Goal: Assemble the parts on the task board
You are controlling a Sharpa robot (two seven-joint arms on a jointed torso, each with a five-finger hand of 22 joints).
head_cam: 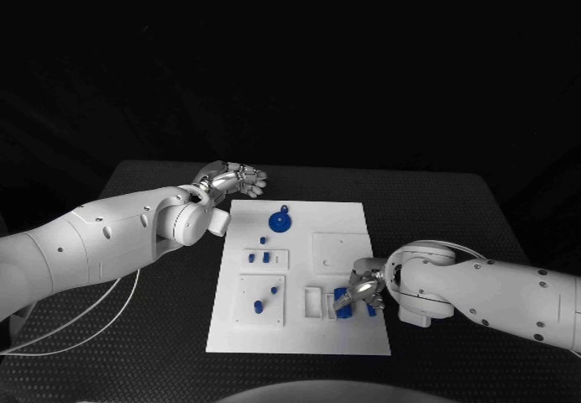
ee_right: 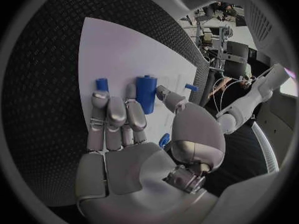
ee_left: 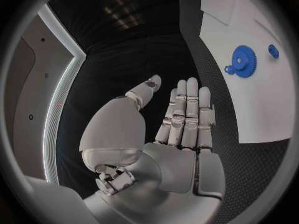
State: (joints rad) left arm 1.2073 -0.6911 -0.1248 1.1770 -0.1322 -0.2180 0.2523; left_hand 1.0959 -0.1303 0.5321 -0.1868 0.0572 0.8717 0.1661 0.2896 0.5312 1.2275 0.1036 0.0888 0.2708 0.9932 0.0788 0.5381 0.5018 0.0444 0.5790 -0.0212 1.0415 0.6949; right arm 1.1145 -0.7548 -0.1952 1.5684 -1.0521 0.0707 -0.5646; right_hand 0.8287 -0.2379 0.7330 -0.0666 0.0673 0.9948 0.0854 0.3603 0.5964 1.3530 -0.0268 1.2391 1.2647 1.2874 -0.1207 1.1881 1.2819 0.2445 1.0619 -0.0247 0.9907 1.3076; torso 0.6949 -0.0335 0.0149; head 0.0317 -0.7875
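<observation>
The white task board (head_cam: pixel 303 336) lies in the middle of the black table. A blue gear (head_cam: pixel 280 222) (ee_left: pixel 243 59) sits at its far end. My left hand (head_cam: pixel 233 179) (ee_left: pixel 177 129) hovers off the board's far left corner, fingers straight and holding nothing. My right hand (head_cam: pixel 363 290) (ee_right: pixel 124 134) is low over the board's near right part. A blue cylinder (ee_right: pixel 146 92) stands on the board below its thumb and fingers, not held. Small blue parts (head_cam: pixel 342 295) (head_cam: pixel 369 309) lie beside that hand.
Several small blue pegs (head_cam: pixel 263 241) (head_cam: pixel 253 259) (head_cam: pixel 274 290) (head_cam: pixel 258 307) stand in the board's left blocks. A small blue piece (ee_left: pixel 273 50) lies past the gear. White cables (head_cam: pixel 85 315) run over the table's near left.
</observation>
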